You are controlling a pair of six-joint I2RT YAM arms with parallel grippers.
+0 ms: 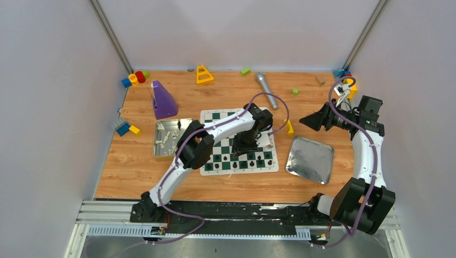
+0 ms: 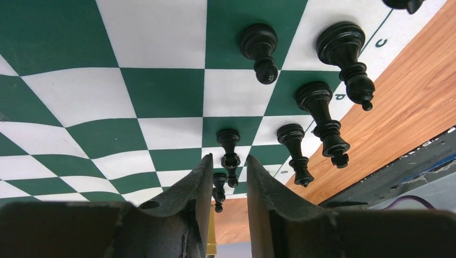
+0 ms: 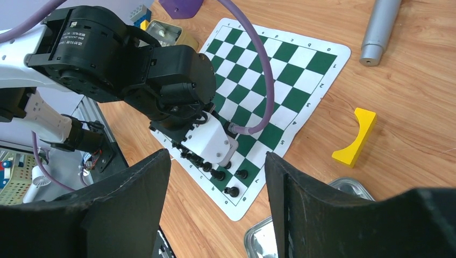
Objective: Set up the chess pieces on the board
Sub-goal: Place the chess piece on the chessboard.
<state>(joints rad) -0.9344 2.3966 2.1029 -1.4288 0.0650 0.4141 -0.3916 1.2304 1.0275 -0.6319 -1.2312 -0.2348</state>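
Our left hand [image 2: 228, 159] hovers low over the board [image 2: 161, 91], slightly apart, gripping nothing. The black chess pieces [image 2: 314, 99] line its near edge, and our right hand [image 3: 216, 156] gapes wide, empty.

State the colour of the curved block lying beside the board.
The curved block is yellow; the right wrist view shows it best.

Board [image 2: 161, 91] border: ltr "c".

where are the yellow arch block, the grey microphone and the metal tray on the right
yellow arch block [image 3: 360, 138]: right wrist view, middle of its arch
grey microphone [image 1: 266, 91]: top view, mid-handle
right metal tray [image 1: 310, 159]: top view, bare centre
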